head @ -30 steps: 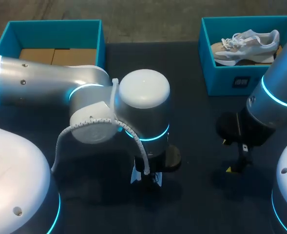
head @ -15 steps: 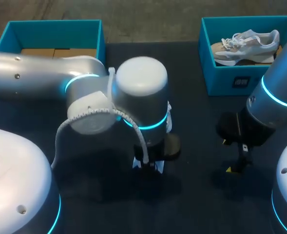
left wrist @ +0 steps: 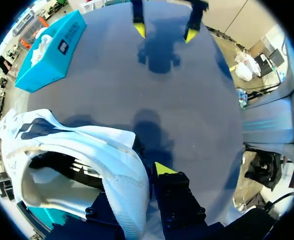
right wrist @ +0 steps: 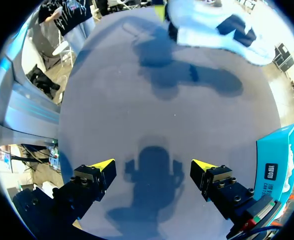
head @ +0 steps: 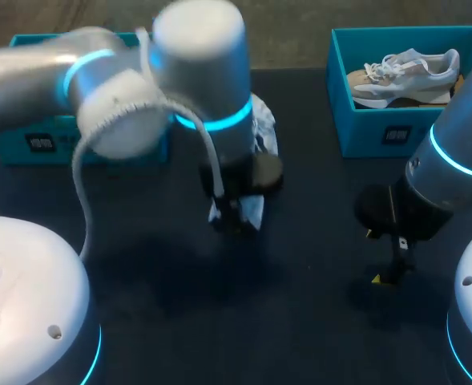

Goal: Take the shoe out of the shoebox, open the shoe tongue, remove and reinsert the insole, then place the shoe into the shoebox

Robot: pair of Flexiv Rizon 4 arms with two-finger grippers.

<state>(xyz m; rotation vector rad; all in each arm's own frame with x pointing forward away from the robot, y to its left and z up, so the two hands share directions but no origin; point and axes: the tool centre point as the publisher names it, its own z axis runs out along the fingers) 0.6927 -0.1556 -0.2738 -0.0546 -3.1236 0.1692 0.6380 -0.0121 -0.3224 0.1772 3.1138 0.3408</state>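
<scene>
**Shoe held above the table, one fingertip out of sight**

The left gripper (left wrist: pixel 146 173) pinches the white shoe (left wrist: pixel 112 155) by the wall of its opening. Only one yellow fingertip (left wrist: pixel 161 168) shows, against the outside of that wall; the other is hidden inside the shoe. From the head view the left arm's wrist covers most of the shoe (head: pixel 261 138), so only a white strip shows just behind the gripper (head: pixel 234 215). The same arm hides most of the left shoebox (head: pixel 35 144), and its inside cannot be seen.

The right gripper (right wrist: pixel 153 167) has its fingers spread wide over its own shadow, with nothing between them.

The table (head: pixel 300 321) is dark and matte. In the right wrist view the shoe (right wrist: pixel 211 25) hangs far ahead of the spread fingers, and its shadow falls on the table (right wrist: pixel 137 100) beneath it.

The right shoebox (head: pixel 364 128) stands at the table's far edge beyond the right gripper (head: pixel 380 257), with a second shoe (head: pixel 408 70) lying in it. Seen from the left wrist, that box (left wrist: pixel 52 70) lies well ahead of the held shoe. The two grippers are well apart, with dark tabletop (left wrist: pixel 186 110) between them.
</scene>
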